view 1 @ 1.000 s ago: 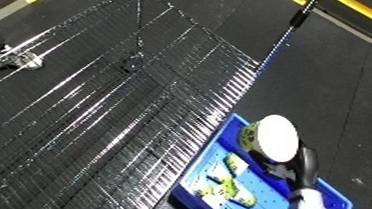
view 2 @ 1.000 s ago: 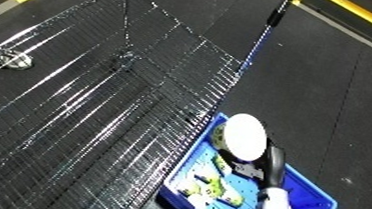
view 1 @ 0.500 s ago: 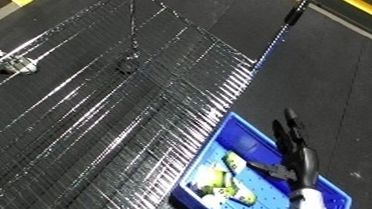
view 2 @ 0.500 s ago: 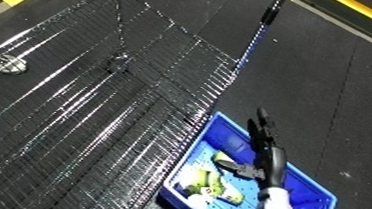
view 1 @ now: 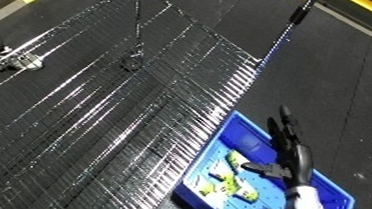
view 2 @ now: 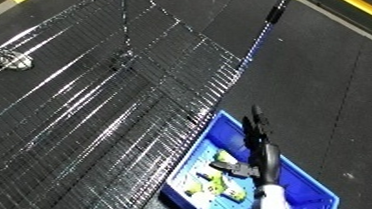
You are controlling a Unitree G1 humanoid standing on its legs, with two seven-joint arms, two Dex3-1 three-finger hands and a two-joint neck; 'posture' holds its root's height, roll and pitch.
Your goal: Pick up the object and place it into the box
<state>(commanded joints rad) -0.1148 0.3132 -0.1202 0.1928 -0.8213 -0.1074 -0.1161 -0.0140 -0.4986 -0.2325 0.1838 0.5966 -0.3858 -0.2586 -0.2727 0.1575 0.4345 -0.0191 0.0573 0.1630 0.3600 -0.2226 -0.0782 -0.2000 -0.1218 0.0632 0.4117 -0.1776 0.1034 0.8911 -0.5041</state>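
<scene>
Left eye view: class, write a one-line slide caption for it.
Right hand, fingers straight and empty, above the blue bin of yellow-green pieces beside a wire mesh surface.

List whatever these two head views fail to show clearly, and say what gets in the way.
- Left hand: in neither view.
- Right hand: fingers straight over the blue bin; the forearm is cut off by the lower edge.
- Yellow-green items in the bin: too small and blurred to identify, and the hand hides some.
- Light-coloured shoe at the left, seen through the wire mesh surface: partly hidden by the wires.
</scene>
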